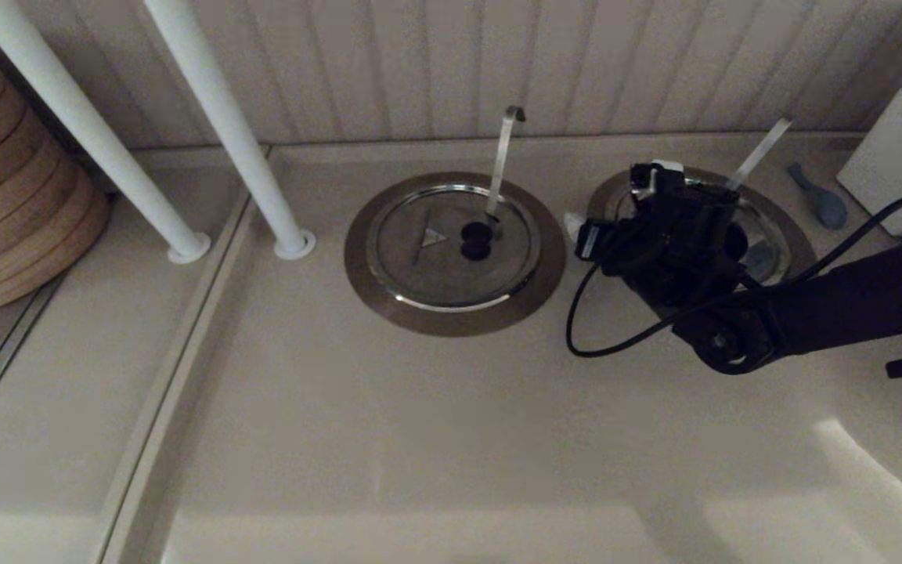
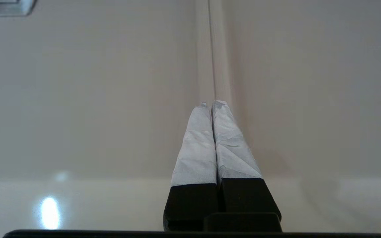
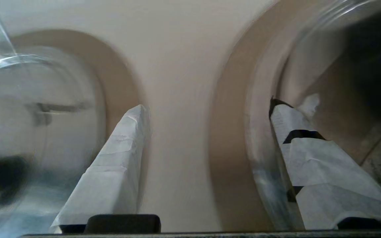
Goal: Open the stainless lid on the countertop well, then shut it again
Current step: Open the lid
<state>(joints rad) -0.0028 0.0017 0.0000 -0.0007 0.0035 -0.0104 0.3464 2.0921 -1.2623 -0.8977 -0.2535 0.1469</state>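
Left gripper (image 2: 213,104) is parked over bare counter at the near edge, taped fingers pressed together. Right gripper (image 1: 619,196) is held low over the round brushed-steel lid (image 1: 768,227), fingers spread wide, nothing grasped. The lid is seen on the steel-collared countertop well (image 1: 802,252), apparently seated, though largely hidden. The straight flat-ended metal utensil handle (image 1: 760,153) is noted behind. Step judged: reach for the knob. Centring, then closing, is called for.

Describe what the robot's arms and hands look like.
The right arm is matte black with a black cable looping off it. Both the left hand and the right hand have black bases and tapered fingers wrapped in crinkled white tape.
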